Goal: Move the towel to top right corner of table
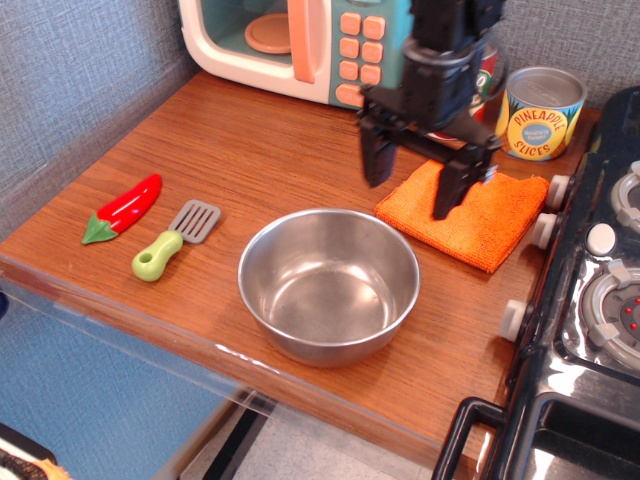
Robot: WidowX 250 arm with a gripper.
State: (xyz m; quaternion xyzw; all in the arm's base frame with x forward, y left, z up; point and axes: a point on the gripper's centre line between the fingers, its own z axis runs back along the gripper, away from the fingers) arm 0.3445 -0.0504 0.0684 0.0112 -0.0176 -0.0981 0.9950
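The gripper [412, 182] hangs above the table [260, 160] with its two black fingers [375, 160] spread wide apart and nothing between them. The fingers point downward; their tips touch no surface.

The towel [470, 215] lies flat on the table, to the right of the fingers and partly behind the right-hand finger, which overlaps the towel's left portion in view. The left-hand finger stands over bare wood, just clear of the towel's left corner. The towel's right edge lies just beside the black toy stove [590, 300].

A steel bowl [328, 283] stands upright in front of the fingers, near the towel's front-left edge but apart from it. The bowl holds nothing.

Behind the fingers, a toy microwave [300, 45] stands at the rear of the table; the arm covers its right end. A can labelled pineapple slices [540, 112] stands upright behind and to the right of the fingers, just beyond the towel's rear corner. A second can [487, 80] is mostly hidden behind the arm.

Well to the left of the fingers, a toy spatula [175, 240] with a green handle and a red toy chili pepper [125, 208] lie near each other on the wood, not touching.
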